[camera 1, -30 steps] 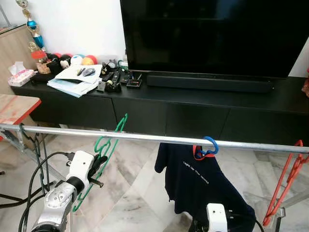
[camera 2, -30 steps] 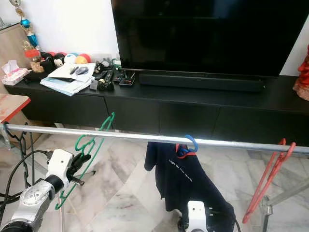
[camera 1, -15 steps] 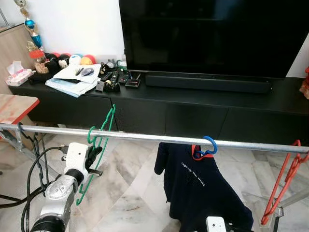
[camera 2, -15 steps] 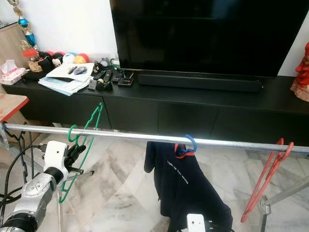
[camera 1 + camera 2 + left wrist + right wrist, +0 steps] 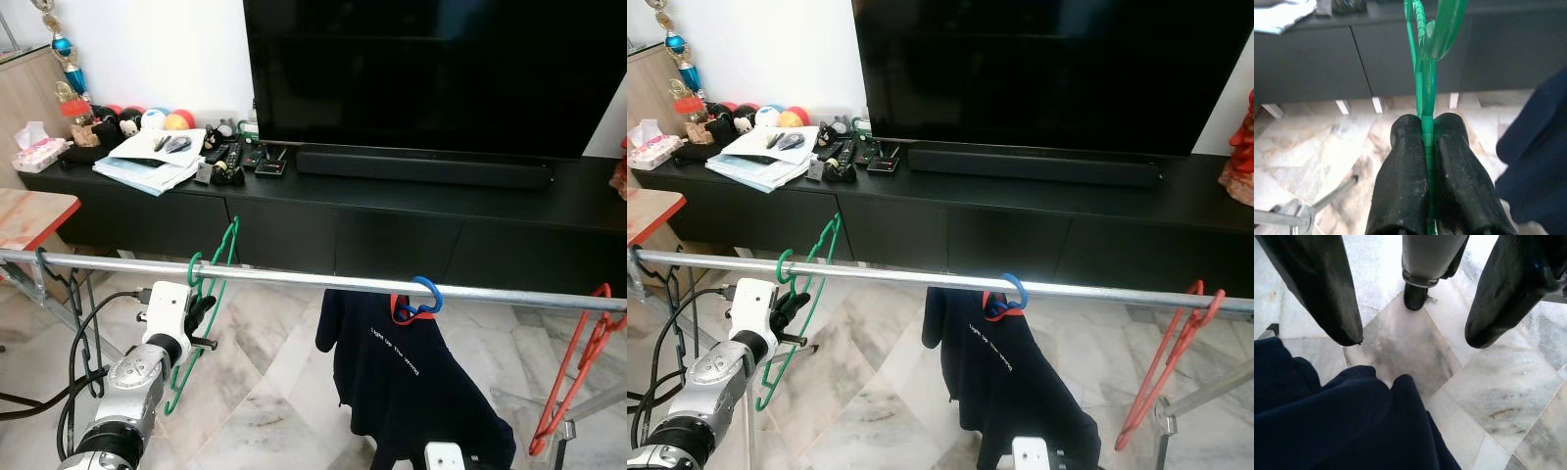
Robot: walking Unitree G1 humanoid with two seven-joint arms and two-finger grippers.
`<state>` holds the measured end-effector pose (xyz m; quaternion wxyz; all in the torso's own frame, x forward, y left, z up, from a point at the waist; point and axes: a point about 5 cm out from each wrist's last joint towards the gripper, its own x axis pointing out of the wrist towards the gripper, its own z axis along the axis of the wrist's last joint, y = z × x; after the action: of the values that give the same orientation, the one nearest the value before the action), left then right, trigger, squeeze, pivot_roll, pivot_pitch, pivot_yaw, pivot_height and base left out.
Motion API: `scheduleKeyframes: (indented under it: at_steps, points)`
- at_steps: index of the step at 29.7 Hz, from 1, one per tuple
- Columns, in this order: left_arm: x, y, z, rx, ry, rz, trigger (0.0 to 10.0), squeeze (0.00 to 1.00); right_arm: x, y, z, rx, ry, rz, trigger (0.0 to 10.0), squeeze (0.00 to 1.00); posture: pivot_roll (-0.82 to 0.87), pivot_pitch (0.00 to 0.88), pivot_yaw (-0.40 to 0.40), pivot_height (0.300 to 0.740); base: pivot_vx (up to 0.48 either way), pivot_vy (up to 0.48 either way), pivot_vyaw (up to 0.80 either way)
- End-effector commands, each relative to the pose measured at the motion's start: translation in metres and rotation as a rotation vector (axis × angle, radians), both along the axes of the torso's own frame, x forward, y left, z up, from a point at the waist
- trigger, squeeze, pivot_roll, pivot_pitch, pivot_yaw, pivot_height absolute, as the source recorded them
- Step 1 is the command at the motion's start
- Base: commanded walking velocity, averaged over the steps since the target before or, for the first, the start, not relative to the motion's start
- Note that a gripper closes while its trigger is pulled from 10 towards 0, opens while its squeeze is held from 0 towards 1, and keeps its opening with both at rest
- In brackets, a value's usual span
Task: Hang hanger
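Observation:
A green hanger is tilted at the left part of the metal rail, and its hook curls over the rail. My left gripper is just below the rail, shut on the hanger's thin neck, which is pinched between both black fingers. My right gripper is low over the marble floor, open with nothing between its fingers, above a fold of navy cloth.
A navy T-shirt hangs from a blue hanger hook at mid rail. A red hanger hangs at the rail's right end. Behind stands a black TV cabinet with papers and remotes. Black cables trail at left.
My left gripper has moved the green hanger, and its hook went from below the rail to over it, then slid slightly right. The right arm stays low.

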<state>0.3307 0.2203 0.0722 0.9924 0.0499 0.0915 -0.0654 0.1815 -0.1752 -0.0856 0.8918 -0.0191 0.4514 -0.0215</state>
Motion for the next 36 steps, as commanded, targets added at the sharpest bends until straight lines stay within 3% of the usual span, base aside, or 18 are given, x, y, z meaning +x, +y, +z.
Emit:
scheduleKeyframes:
  at_steps: [1,12,15,30,31,32,36]
  points:
    - [0.000,0.001,-0.003,0.017,0.031,0.004,10.0,0.00,0.001,0.004,0.000,0.006,-0.011,0.003,10.0,0.00,0.07,0.032,0.030,0.740,0.000,0.000,0.00]
    - [0.000,0.001,-0.008,0.021,0.099,0.045,10.0,0.00,-0.014,0.016,-0.006,0.014,0.002,0.011,10.0,0.00,0.07,0.031,0.030,0.740,0.000,0.000,0.00]
    - [0.003,0.000,-0.008,0.016,0.118,0.075,10.0,0.00,-0.002,0.009,-0.001,0.007,-0.010,0.007,10.0,0.00,0.07,0.033,0.027,0.740,0.000,0.000,0.00]
    - [0.001,-0.006,-0.015,0.033,0.196,0.077,10.0,0.00,0.008,0.018,0.003,0.013,-0.023,0.011,10.0,0.00,0.07,0.032,0.032,0.740,0.000,0.000,0.00]
    - [0.000,-0.006,-0.016,0.032,0.199,0.076,10.0,0.12,0.009,0.017,0.003,0.013,-0.023,0.011,10.0,0.00,0.07,0.032,0.032,0.740,0.000,0.000,0.00]
    - [0.000,-0.006,-0.017,0.026,0.200,0.075,10.0,0.98,0.008,0.017,0.003,0.013,-0.023,0.010,10.0,0.00,0.07,0.031,0.032,0.740,0.000,0.000,0.00]
    - [-0.001,-0.006,-0.016,0.022,0.185,0.074,10.0,1.00,0.008,0.016,0.003,0.012,-0.023,0.009,10.0,0.00,0.06,0.027,0.033,0.740,0.000,0.000,0.00]
